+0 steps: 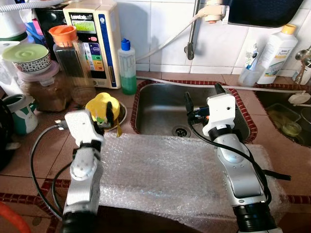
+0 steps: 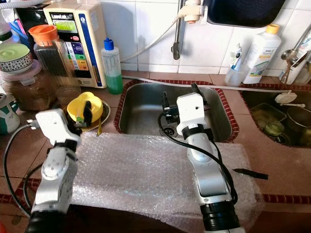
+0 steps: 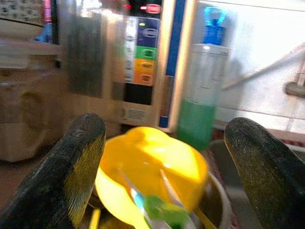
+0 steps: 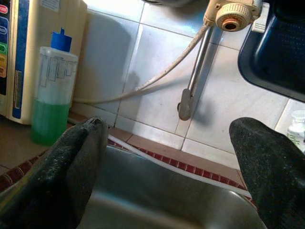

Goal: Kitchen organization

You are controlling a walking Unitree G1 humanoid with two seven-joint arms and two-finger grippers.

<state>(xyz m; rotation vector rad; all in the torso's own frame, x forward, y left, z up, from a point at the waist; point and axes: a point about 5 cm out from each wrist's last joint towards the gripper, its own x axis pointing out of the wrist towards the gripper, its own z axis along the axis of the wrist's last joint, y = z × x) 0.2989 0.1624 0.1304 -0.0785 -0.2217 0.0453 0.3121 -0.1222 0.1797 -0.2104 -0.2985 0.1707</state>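
— So, what containers stand on the counter?

— At the robot's left, a tall clear jar with an orange lid [image 1: 68,51] holds something dark, and beside it a plastic tub [image 1: 43,87] is full of brown powder, with a green-lidded bowl [image 1: 26,57] stacked on top. A bottle with a blue cap [image 1: 127,68] holds green liquid in its lower part, next to the cream appliance [image 1: 97,39].

— And the yellow thing?

— A yellow cup [image 1: 103,108] lies tilted in a small metal dish [image 2: 100,115], just left of the steel sink [image 1: 160,109]. In the left wrist view some thin sticks and a green piece lie in it — too blurred to name.

— The grippers?

— The left gripper [image 3: 162,167] has its fingers spread apart, one each side of the cup, not touching it. The right gripper [image 4: 167,167] hangs over the sink, also released, holding nothing. Both arms rest above a sheet of bubble wrap [image 1: 165,170] on the counter edge.
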